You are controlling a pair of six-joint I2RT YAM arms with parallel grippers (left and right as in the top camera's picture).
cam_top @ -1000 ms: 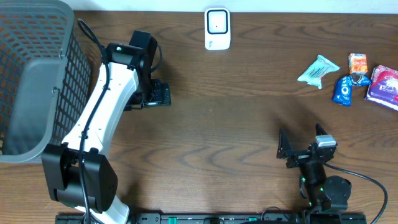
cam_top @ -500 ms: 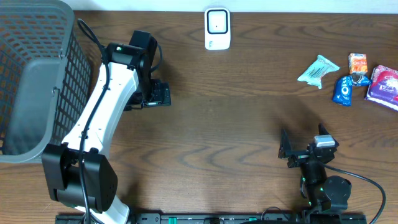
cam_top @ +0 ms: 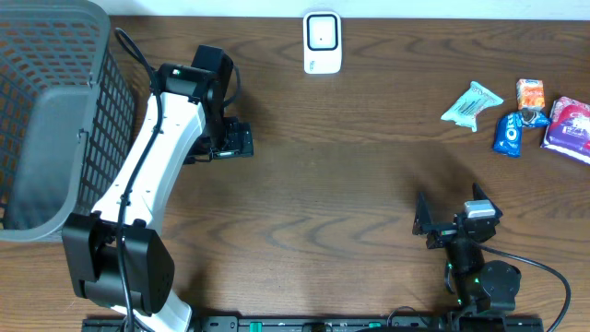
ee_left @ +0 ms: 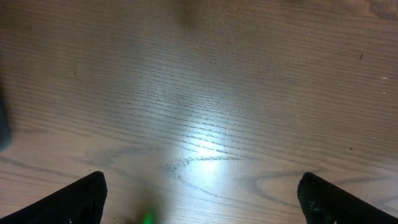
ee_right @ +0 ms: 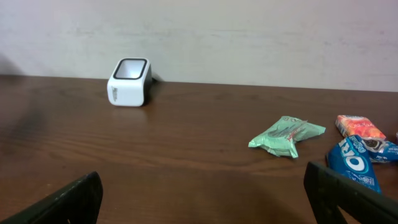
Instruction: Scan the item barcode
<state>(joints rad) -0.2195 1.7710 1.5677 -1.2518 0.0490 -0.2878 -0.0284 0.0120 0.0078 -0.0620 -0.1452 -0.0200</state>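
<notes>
Barely anything has shifted; the right gripper [ee_right: 205, 198] sits a hair further right, jaws wide and empty, facing the white scanner [ee_right: 130, 83] and the green packet [ee_right: 287, 136]. The left gripper [ee_left: 202, 199] (also wide, empty) hangs over the bare wooden table [ee_left: 249, 93]. The Oreo pack [cam_top: 509, 134] lies beside the green packet at far right, well apart from both grippers.

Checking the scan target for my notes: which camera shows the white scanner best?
Right wrist: the white scanner appears largest there, with its side and dark-rimmed top both visible. Overhead shows it small, top face only. Left wrist shows just tabletop, no scanner.
</notes>
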